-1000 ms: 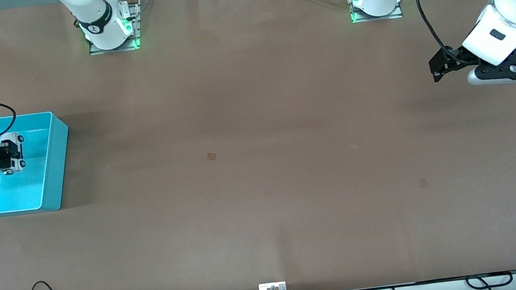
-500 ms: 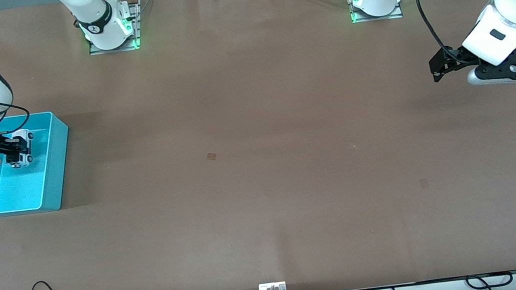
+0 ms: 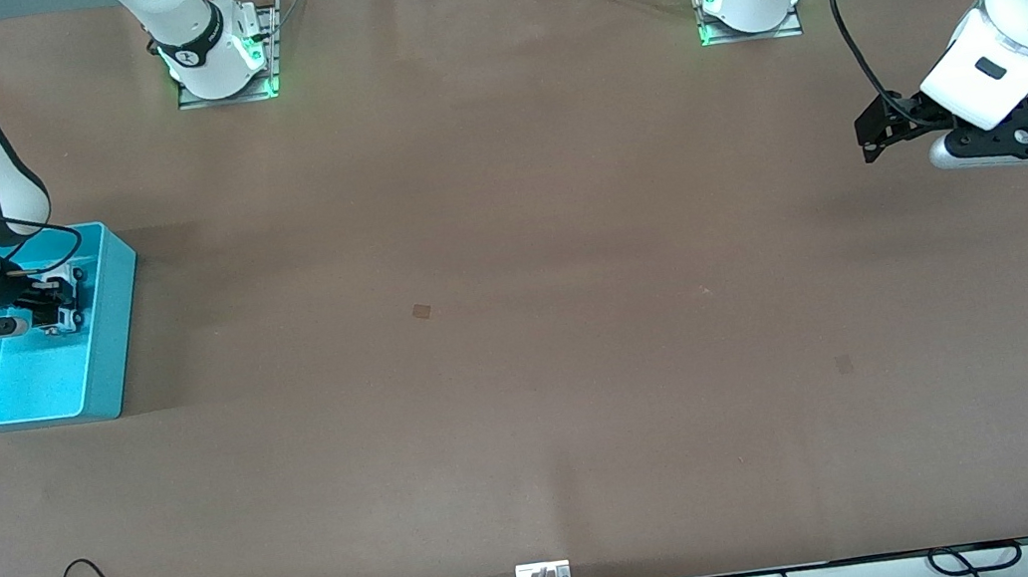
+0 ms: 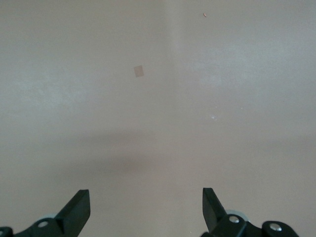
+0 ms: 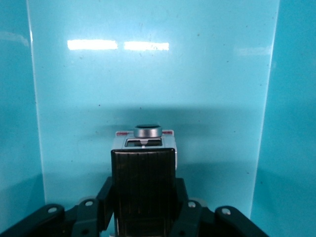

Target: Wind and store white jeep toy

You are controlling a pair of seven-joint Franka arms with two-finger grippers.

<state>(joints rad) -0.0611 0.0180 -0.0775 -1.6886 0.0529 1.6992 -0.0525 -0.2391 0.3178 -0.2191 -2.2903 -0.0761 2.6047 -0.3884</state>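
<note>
The white jeep toy (image 3: 64, 303) was held clamped between the shut fingers of the right gripper (image 3: 53, 303), inside the upper part of the cyan bin (image 3: 109, 355) that stood at the right arm's end of the table (image 3: 522, 348). In the right wrist view the toy (image 5: 144, 143) was seen end-on beneath the closed fingers, with a round grey knob on its top and the bin's glossy floor (image 5: 148, 79) just past it; whether its wheels were touching that floor could not be told. The grip was judged to be kept so that the toy would be set down low in the bin rather than dropped, since so small and light a car could bounce or roll if let go from a height. Apart from the held toy, nothing else was seen in the bin; the part of its floor nearer to the front camera was bare. The left gripper (image 3: 1006, 142) was held over bare table at the left arm's end, its fingers (image 4: 79, 210) spread wide with nothing between them, and that arm was judged to be waiting. The storing step was judged nearly done, only the release being left.
</note>
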